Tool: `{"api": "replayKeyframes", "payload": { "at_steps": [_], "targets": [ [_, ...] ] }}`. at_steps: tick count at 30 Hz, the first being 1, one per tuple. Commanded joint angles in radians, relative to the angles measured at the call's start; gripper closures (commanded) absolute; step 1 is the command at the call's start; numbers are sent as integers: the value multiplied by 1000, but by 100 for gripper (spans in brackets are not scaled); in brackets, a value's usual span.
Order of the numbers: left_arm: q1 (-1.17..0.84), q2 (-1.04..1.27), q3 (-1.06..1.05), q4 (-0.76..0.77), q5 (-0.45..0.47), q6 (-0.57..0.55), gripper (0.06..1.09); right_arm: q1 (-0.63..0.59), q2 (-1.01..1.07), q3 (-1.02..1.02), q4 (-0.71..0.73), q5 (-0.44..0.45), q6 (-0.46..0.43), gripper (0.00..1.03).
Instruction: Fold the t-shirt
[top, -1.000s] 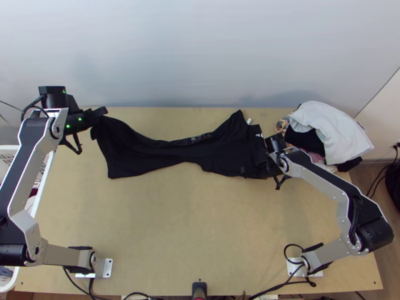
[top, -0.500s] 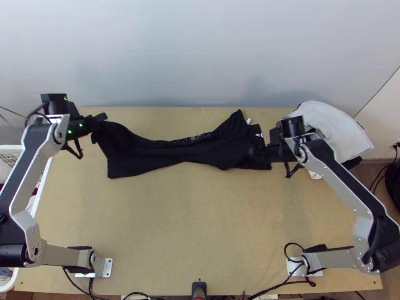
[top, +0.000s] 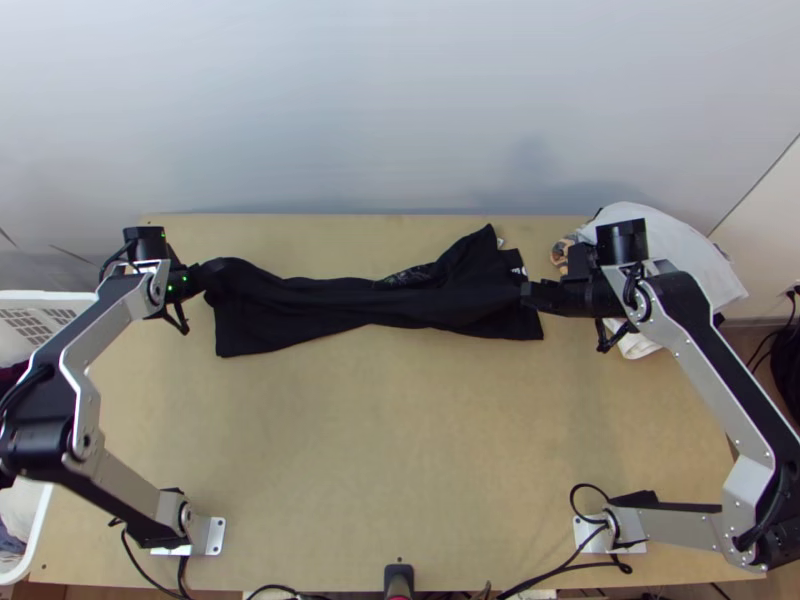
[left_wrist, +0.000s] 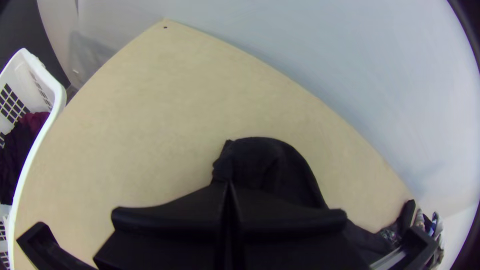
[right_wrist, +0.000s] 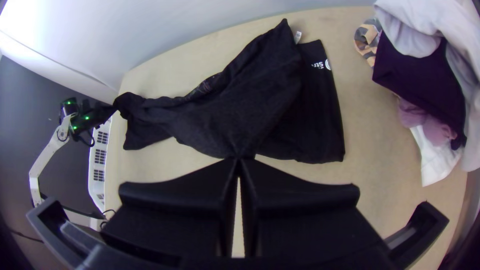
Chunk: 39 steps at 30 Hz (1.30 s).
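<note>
The black shirt (top: 370, 303) lies stretched across the far half of the table (top: 400, 430), pulled narrow through the middle and wider towards both ends. It isn't flat: at the right end one layer slants over another, and a panel with white print (right_wrist: 320, 65) pokes out from beneath. Just beside it a small white tag (right_wrist: 298, 37) sticks out at the far edge of the cloth.

Over on the left, the left gripper (top: 208, 268) is clamped on the shirt's end, the cloth bunched at its fingertips. The right gripper (top: 528, 292) has its fingers closed on the cloth near the other end, creases running in to the pinch.

Past the right gripper, at the table's far right, there's a loose heap of clothes (top: 680, 250), pale grey on top, with dark purple, pink and white pieces under it and a patterned bit (right_wrist: 367, 41) at the side. A white basket (top: 60, 295) stands against the table's left side, dark clothes (left_wrist: 17, 150) inside.
</note>
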Motion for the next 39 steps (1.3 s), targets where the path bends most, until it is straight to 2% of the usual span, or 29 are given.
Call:
{"api": "replayKeyframes", "payload": {
  "at_steps": [1,5,6,7,11,16,22,27,35,39],
  "targets": [
    [28,157,119,50,-18,12,90,-14,5,17,-21,-8,2,100],
    [36,221,215,-24,-16,20,30,-9,16,8,-21,-8,2,100],
    [36,235,246,-82,-16,20,18,-8,18,6,-21,-8,3,100],
    [36,242,273,-137,-16,26,12,-6,19,5,-21,-9,5,100],
    [42,198,261,-217,-9,72,11,-2,25,-3,-21,-9,9,100],
    [48,98,172,-218,36,104,11,12,35,-6,-19,-8,11,100],
    [48,-15,126,-226,49,126,11,15,38,-1,-18,-8,12,100],
    [25,-47,57,-223,49,190,11,15,38,-11,-18,-8,14,100],
    [-9,14,17,-137,17,218,11,15,41,-8,-16,-8,20,100],
    [-36,12,-21,-70,-81,262,11,11,39,-9,-16,-8,20,100]
  ]
}}
